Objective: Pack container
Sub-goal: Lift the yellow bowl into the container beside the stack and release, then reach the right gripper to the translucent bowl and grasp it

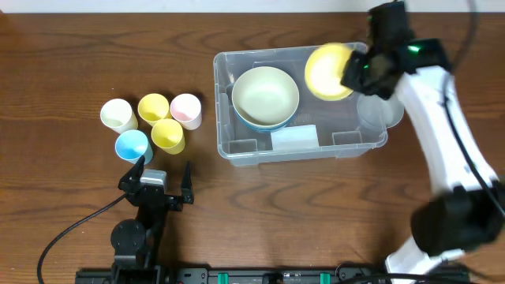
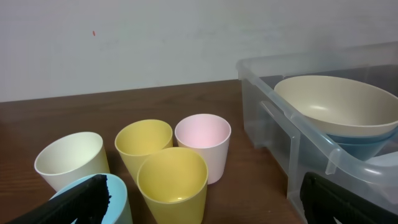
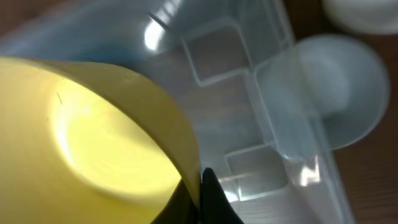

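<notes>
Holding a yellow bowl (image 1: 325,71) by its rim, my right jaws are clamped tight on it over the right end of the container (image 1: 237,148). Container sits mid-desk; inside it, a cream bowl (image 1: 265,95) is nested in a blue bowl (image 2: 367,140). Translucent bowl (image 1: 380,112) just outside its right wall. Left jaws wide, empty, beside five cups (image 1: 167,136) on the desk (image 1: 63,197).

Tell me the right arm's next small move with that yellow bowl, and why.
Probably lower it straight down. The right pincer is shut on the rim of the yellow bowl, holding it above the right half of the container, beside the stacked bowls inside; the floor below looks free, so a descent should set it in.
</notes>
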### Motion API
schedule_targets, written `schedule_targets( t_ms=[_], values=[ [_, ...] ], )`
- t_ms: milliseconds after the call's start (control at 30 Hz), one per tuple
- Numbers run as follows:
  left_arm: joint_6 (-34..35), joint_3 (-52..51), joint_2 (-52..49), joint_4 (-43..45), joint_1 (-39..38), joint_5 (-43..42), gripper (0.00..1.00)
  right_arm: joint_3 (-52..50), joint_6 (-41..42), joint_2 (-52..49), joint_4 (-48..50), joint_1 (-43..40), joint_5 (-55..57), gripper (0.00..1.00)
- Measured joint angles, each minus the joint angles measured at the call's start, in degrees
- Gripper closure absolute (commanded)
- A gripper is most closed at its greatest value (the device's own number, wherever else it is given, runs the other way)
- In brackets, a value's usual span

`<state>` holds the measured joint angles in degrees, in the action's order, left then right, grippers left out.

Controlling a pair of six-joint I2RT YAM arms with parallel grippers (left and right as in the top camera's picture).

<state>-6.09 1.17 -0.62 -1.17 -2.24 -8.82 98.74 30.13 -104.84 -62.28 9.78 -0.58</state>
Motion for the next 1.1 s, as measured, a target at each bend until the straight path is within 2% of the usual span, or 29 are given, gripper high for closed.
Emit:
schedule_targets(
  t_ms=[333,567,633,667,700,733,767,933,1100],
  values=[
    [0.00,0.00,0.00,0.00,0.00,0.00,0.02,-0.22,0.00,-11.21,1.22,-0.17,0.68,0.99],
    [0.00,0.00,0.00,0.00,0.00,0.00,0.02,-0.22,0.00,-14.64,4.33,-0.17,0.35,0.92],
    [0.00,0.00,0.00,0.00,0.00,0.00,0.02,-0.24,0.15,-14.84,5.81,-0.17,0.22,0.84],
    [0.00,0.00,0.00,0.00,0.00,0.00,0.02,-0.24,0.15,-14.91,6.62,-0.17,0.15,0.74],
    [0.00,0.00,0.00,0.00,0.00,0.00,0.02,-0.24,0.22,-14.91,7.30,-0.17,0.17,0.48],
    [0.00,0.00,0.00,0.00,0.00,0.00,0.02,-0.24,-0.02,-14.93,7.96,-0.17,0.15,0.14],
    [0.00,0.00,0.00,0.00,0.00,0.00,0.02,-0.24,-0.13,-14.95,8.28,-0.17,0.15,0.02],
    [0.00,0.00,0.00,0.00,0.00,0.00,0.02,-0.15,-1.36,-15.06,8.37,-0.02,0.98,0.01],
    [0.00,0.00,0.00,0.00,0.00,0.00,0.02,3.39,-2.56,-14.99,2.43,-0.57,2.05,0.01]
  ],
)
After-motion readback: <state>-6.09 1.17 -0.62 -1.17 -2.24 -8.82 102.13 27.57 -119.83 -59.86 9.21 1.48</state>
